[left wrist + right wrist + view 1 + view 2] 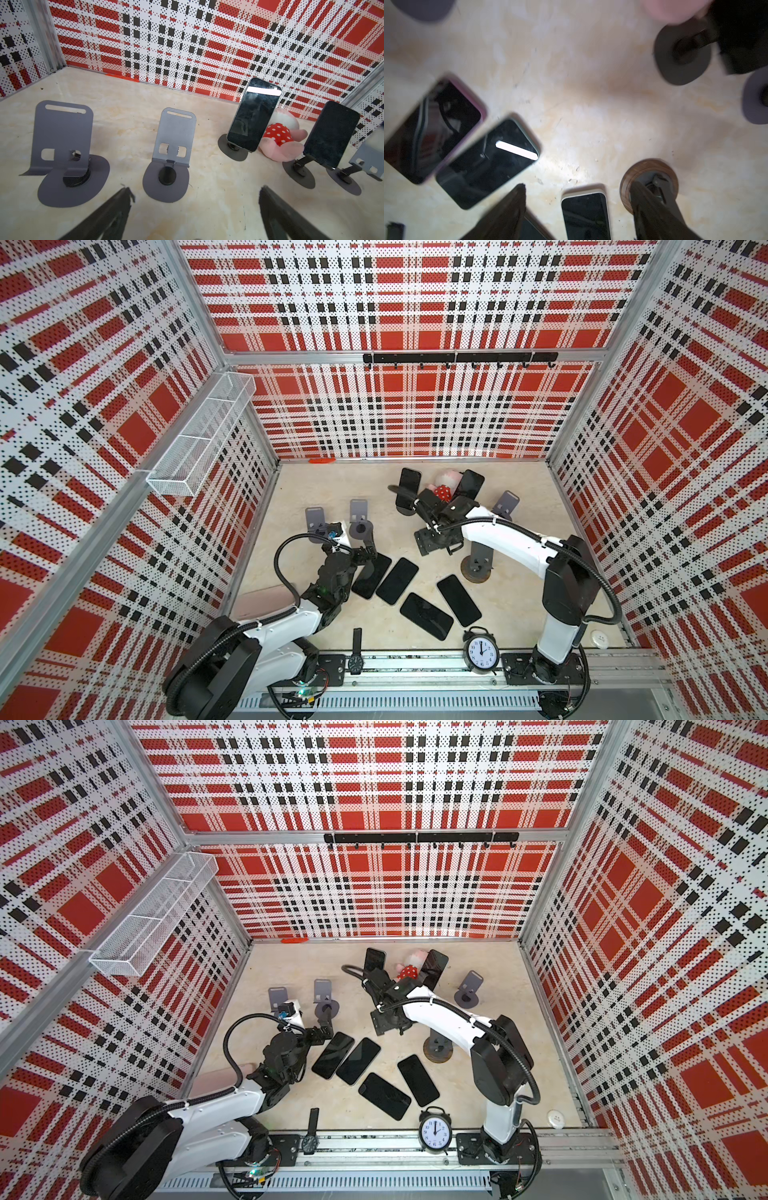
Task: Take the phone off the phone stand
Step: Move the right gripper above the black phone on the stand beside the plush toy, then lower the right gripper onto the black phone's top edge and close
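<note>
We find the table (124, 99) a pale, marbled slab with a smooth, matt surface; on it stand an empty stand (62, 133) and a second empty stand (175, 135), each of grey sheet metal bent to a lip at the foot, slotted near the top and set on a flat rounded base.

At the back of the table the phone (254, 116), a round-cornered slab of glossy black glass with a pale edge, leans upright on its phone stand (233, 152); a second phone (332, 134) rests on a hinged stand (299, 172) near it; a plush toy (278, 135), pink with a red, white-dotted dress, lies between them.

Four flat phones (426, 616) lie face up nearer the front.

The left gripper (195, 199) has dark tapered fingers spread wide; it holds nothing and hovers over bare table in front of the empty stands.

The right gripper (578, 203) has its fingers moderately apart with nothing between them, above the flat phones and a round brown wooden base (650, 163); this view is blurred, and we cannot tell whether a fingertip touches that base.

The alarm clock (481, 651) is black with a white dial; its numerals are too small for us to read.
</note>
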